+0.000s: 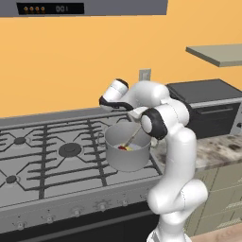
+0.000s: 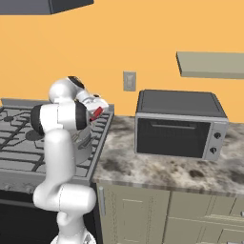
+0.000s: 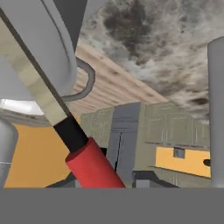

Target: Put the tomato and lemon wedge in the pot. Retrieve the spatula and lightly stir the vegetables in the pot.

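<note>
The grey metal pot (image 1: 126,152) stands on the front right burner of the stove (image 1: 56,156). Inside it lie the dark-red tomato (image 1: 122,148) and, touching it, the yellow lemon wedge (image 1: 128,147). My gripper (image 1: 137,114) hovers over the pot's right rim, shut on the red handle of the spatula (image 1: 133,135), whose pale head slants down into the pot beside the vegetables. From the right, the red handle of the spatula (image 2: 96,113) sticks out of my gripper (image 2: 98,106) above the pot (image 2: 84,143). In the hand view the spatula (image 3: 93,168) runs up-left past the pot (image 3: 50,52).
A dark toaster oven (image 2: 177,125) sits on the speckled counter (image 2: 157,169) to the right of the stove. A shelf (image 2: 212,64) hangs above it and an outlet (image 2: 129,81) is on the orange wall. The range hood (image 1: 85,7) is overhead.
</note>
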